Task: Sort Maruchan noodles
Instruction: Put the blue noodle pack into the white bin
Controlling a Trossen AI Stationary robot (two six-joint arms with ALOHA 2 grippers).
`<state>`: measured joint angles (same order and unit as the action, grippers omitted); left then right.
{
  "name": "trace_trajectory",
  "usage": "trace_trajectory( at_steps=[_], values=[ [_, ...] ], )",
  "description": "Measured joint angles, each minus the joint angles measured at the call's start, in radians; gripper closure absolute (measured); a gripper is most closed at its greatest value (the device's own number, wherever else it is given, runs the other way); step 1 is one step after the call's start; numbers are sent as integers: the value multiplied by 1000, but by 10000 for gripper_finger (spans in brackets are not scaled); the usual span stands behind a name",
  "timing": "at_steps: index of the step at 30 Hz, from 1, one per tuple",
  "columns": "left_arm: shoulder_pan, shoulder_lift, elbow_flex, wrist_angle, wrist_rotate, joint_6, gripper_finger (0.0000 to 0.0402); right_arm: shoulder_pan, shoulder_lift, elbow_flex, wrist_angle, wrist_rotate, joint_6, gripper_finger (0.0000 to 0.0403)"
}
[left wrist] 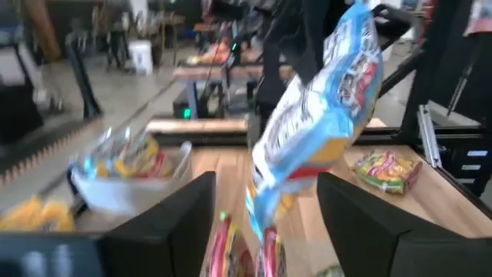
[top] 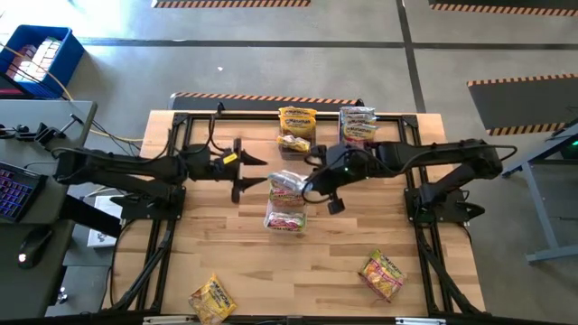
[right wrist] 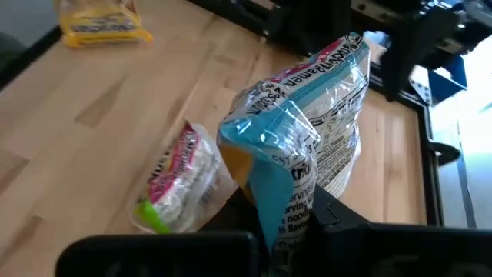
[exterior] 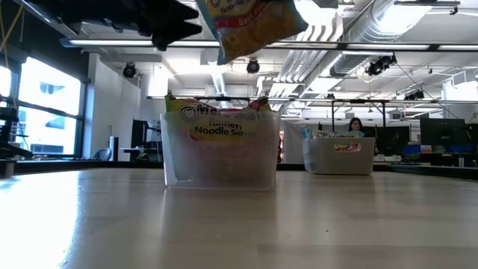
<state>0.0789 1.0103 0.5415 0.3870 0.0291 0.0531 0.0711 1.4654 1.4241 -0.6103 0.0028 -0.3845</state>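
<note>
My right gripper (top: 312, 188) is over the middle of the table, shut on one Maruchan packet (top: 288, 185) with a blue-and-white printed back (right wrist: 307, 146). The packet hangs in the air (exterior: 254, 26) above a clear bin (top: 286, 218) that holds pink-and-green packets (right wrist: 181, 181). My left gripper (top: 246, 174) is open, level, just left of the held packet (left wrist: 315, 131), and touches nothing. Loose packets lie flat on the near part of the table: a yellow one (top: 212, 298) and a pink-green one (top: 382, 273). My right gripper pinches the packet by one crinkled end (right wrist: 280, 219) between its two fingers, coming from the table's right side and slanting down. The packet is lifted clear of the table and of the bin, and it stands out tilted beyond the fingers.
Two more clear bins stand at the far edge, one with yellow packets (top: 297, 126) and one with silvery-pink packets (top: 358, 126). Black arm frames (top: 172, 208) run along both sides of the table. A person (exterior: 355, 125) sits in the room beyond.
</note>
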Motion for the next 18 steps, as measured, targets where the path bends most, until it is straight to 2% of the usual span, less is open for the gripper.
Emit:
trace_trajectory(
  at_steps=[7,18],
  values=[
    [-93,55,1,125,23,170,167,32,-16,0,11,-14,-16,391],
    [-134,165,2,323,26,255,207,32,-19,0,36,-88,-16,391]
  ],
)
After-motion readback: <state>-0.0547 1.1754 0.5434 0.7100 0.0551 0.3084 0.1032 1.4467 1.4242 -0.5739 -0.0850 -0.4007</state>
